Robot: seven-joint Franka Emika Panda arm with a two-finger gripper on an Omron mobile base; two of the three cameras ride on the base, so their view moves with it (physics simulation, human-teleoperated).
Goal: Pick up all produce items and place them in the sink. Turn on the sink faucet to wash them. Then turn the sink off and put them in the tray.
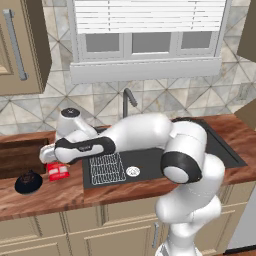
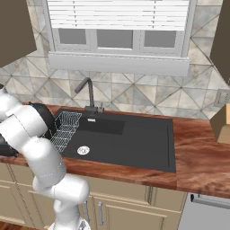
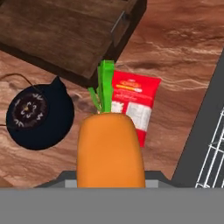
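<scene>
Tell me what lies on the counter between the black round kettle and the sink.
The flat red packet lies between the black kettle and the sink, in the left base view.

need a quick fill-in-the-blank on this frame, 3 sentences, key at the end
1. The carrot between the robot's fingers ends in a ____ leafy top.
2. The red packet lies on the wooden ____, between the black round kettle and the sink.
3. The white wire rack sits inside the ____.

Missing words: green; counter; sink

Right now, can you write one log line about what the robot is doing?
gripper: shut on carrot | place: above counter, over red packet, beside tray | sink: no carrot inside
</scene>
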